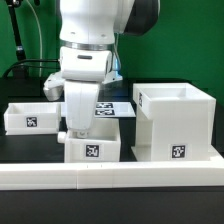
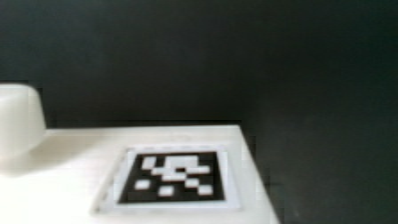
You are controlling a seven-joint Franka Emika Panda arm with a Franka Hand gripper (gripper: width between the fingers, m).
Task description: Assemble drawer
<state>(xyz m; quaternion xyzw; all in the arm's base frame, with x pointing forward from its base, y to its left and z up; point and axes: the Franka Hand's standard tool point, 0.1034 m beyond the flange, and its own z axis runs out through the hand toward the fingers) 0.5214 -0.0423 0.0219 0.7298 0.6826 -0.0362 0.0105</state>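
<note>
The tall white cube-like housing (image 1: 172,122) stands on the exterior view's right, open side up, with a tag low on its front. One small white tray (image 1: 30,116) lies at the left. A second tray (image 1: 93,149), with a tag on its near face, sits in the middle, close behind the front wall strip. My gripper (image 1: 72,132) is down at this tray's left end; its fingers are hidden by the hand and the tray. The wrist view shows a white tagged face (image 2: 175,178) close up and a rounded white part (image 2: 15,120) beside it.
A long low white wall strip (image 1: 110,176) runs along the front of the black table. The marker board (image 1: 116,108) lies flat behind the middle tray, partly hidden by the arm. A green backdrop and dark cables are at the back.
</note>
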